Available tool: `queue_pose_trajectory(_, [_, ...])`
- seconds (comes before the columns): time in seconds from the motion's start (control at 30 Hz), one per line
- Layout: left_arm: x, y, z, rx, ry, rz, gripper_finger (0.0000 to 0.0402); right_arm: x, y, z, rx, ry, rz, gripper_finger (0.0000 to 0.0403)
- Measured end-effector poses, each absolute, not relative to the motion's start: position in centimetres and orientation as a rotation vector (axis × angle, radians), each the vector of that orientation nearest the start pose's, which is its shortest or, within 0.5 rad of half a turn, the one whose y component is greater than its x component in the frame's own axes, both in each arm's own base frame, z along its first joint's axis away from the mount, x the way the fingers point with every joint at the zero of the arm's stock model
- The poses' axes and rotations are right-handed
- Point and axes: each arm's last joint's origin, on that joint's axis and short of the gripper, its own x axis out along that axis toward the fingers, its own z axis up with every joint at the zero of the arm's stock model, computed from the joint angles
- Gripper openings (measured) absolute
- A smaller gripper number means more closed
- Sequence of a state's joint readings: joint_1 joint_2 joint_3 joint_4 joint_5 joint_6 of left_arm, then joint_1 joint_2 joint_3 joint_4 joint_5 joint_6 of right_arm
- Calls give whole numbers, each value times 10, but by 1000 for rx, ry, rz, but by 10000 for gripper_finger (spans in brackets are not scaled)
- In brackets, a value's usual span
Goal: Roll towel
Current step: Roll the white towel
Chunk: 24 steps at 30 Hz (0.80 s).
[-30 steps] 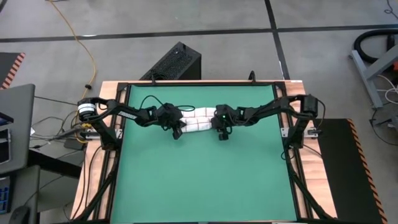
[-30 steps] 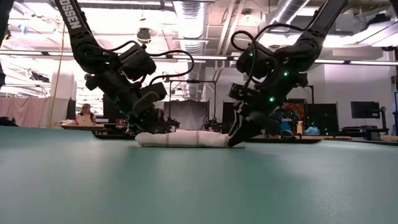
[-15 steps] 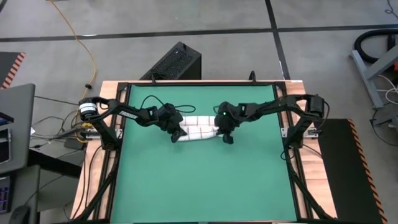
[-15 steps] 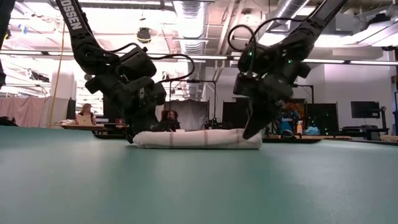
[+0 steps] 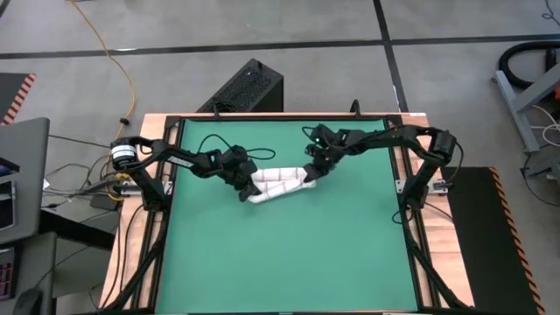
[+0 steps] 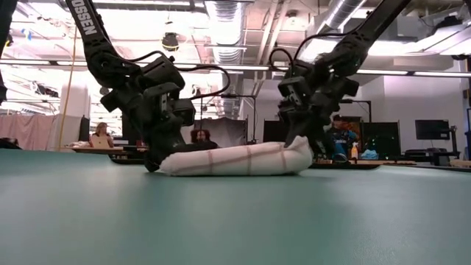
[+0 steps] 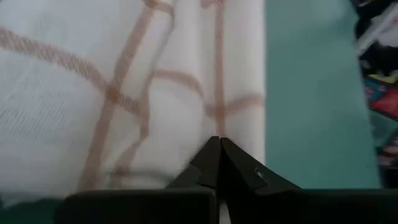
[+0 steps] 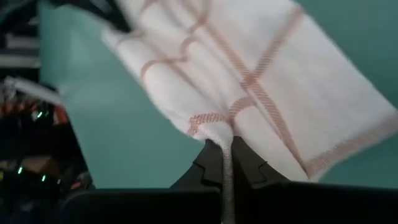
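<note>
towel (image 5: 276,183): white cloth with thin red check lines, rolled into a long loose bundle lying on the green mat (image 5: 280,254), in its far half near the middle. lies slanted in the high view. in the low view (image 6: 232,158) one end is lifted slightly, the other rests flat.

The right hand (image 5: 310,171) closed on the towel's (image 5: 276,185) end and lifted it slightly, skewing the roll; the left hand (image 5: 248,186) shifted slightly nearer.
</note>
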<state>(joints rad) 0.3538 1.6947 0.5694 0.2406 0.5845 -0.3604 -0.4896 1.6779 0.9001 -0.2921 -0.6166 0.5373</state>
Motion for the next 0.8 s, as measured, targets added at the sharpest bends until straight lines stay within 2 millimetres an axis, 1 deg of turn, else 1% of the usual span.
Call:
queue_pose_trajectory(0.2, [259, 77, 100, -824, 840, -126, 0, 276, -135, 151, 1208, 970, -262, 17])
queue_pose_trajectory(0.33, [259, 76, 100, -859, 843, -140, 0, 278, -133, 152, 1290, 965, -270, 17])
queue_pose_trajectory(0.4, [261, 75, 106, -867, 832, -147, 0, 277, -132, 152, 1299, 975, -273, 17])
queue_pose_trajectory(0.47, [261, 72, 116, -848, 818, -146, 0, 277, -132, 152, 1292, 979, -268, 17])
queue_pose_trajectory(0.53, [261, 72, 130, -770, 776, -117, 0, 277, -132, 151, 1282, 982, -264, 17])
queue_pose_trajectory(0.6, [262, 74, 148, -636, 699, -52, 0, 277, -132, 151, 1275, 984, -260, 17])
queue_pose_trajectory(0.67, [260, 73, 160, -503, 644, 6, 0, 277, -132, 151, 1263, 984, -254, 17])
queue_pose_trajectory(0.73, [260, 68, 164, -374, 634, 50, 0, 277, -132, 151, 1241, 982, -241, 17])
queue_pose_trajectory(0.8, [261, 67, 166, -250, 614, 120, 0, 277, -132, 151, 1225, 985, -233, 17])
